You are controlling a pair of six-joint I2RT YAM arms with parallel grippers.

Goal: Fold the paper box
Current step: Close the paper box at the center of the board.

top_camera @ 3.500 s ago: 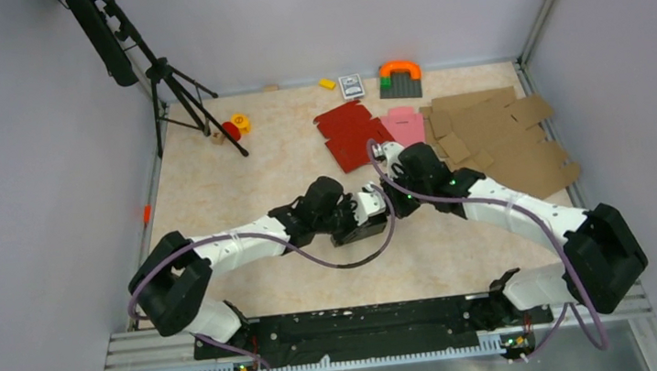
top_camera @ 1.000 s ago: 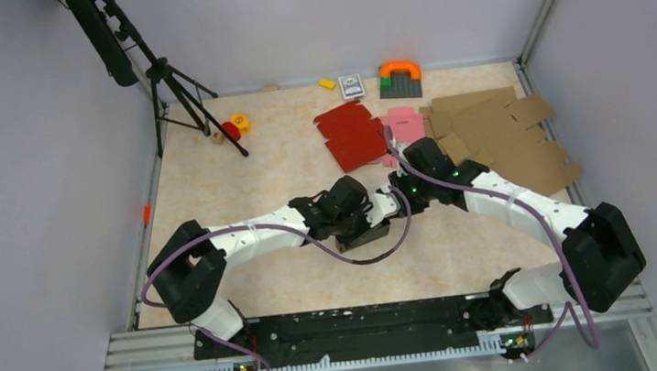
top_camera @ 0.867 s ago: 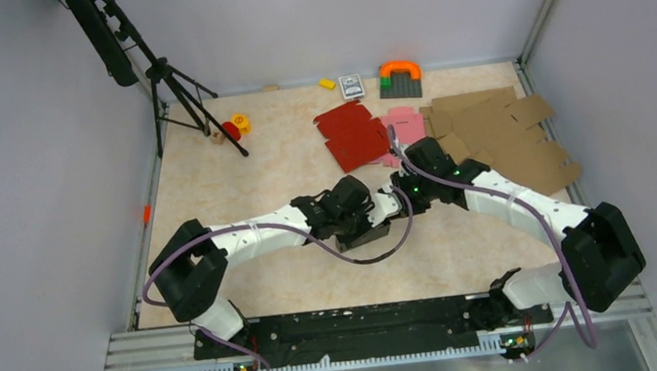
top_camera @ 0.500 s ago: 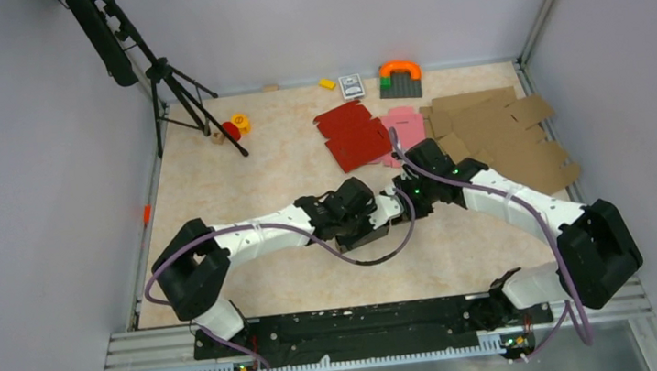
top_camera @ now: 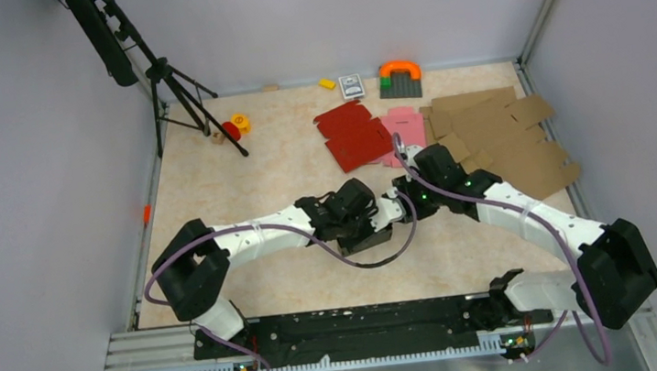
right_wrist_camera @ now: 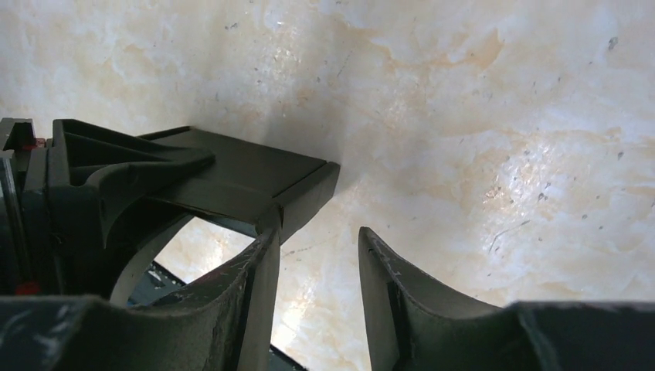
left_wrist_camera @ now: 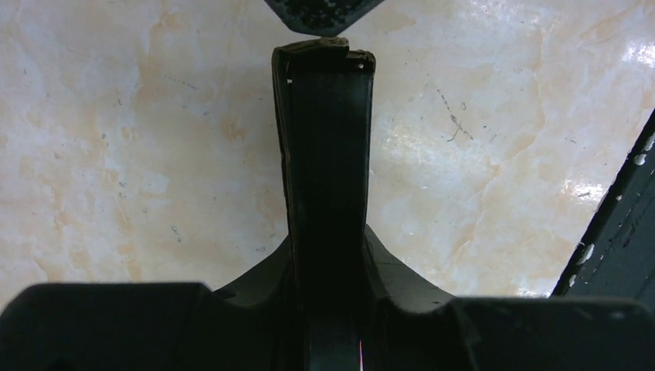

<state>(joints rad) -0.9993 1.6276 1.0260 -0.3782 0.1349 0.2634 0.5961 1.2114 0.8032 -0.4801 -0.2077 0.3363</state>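
The paper box point(top_camera: 374, 237) is a black, partly folded blank held just above the middle of the table. My left gripper point(top_camera: 363, 220) is shut on it; in the left wrist view the paper box point(left_wrist_camera: 327, 154) runs straight up from between the fingers point(left_wrist_camera: 386, 267) as a narrow, flattened sleeve. My right gripper point(top_camera: 396, 210) stands at the box's right end, open with nothing between its fingers point(right_wrist_camera: 386, 286). In the right wrist view its left finger tip touches a corner of the paper box point(right_wrist_camera: 239, 174), and the gap at the right gripper point(right_wrist_camera: 315, 236) shows only bare table.
A red blank point(top_camera: 352, 135) and a pink blank point(top_camera: 406, 125) lie behind the grippers. Several brown cardboard blanks point(top_camera: 504, 139) are stacked at the right. A tripod point(top_camera: 171, 82), small toys point(top_camera: 235, 124), a card deck point(top_camera: 351, 85) and an orange-and-grey toy point(top_camera: 399, 77) stand along the back.
My right gripper has opened and its elbow has swung right. The left gripper keeps its hold on the box and has barely moved.
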